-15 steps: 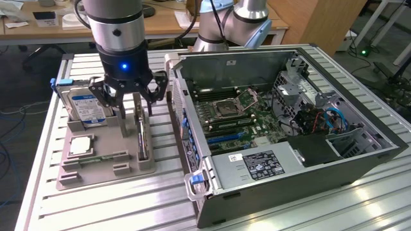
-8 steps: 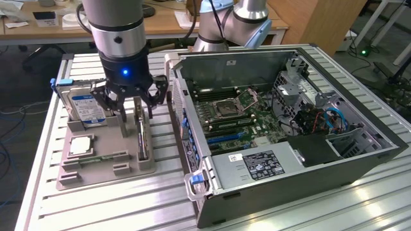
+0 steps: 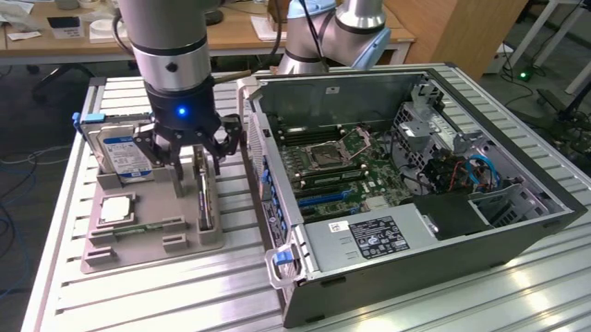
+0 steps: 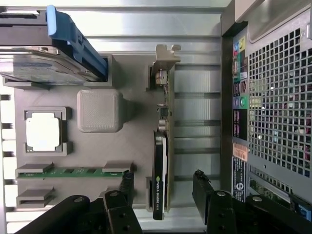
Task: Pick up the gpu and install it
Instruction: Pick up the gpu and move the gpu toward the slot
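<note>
The tool (image 3: 196, 167) hangs with its fingers apart, straddling the gpu (image 4: 161, 161), which stands on edge in the grey holder (image 4: 131, 141). They seem not to touch it.

A ribbed metal surface (image 3: 138, 290) stands in an office. Behind the surface are a wooden desk (image 3: 231, 38) holding papers (image 3: 266, 28) and a wooden cabinet (image 3: 461, 34). Beside the surface, loose cables (image 3: 21, 160) lie on dark grey floor (image 3: 37, 104).
</note>
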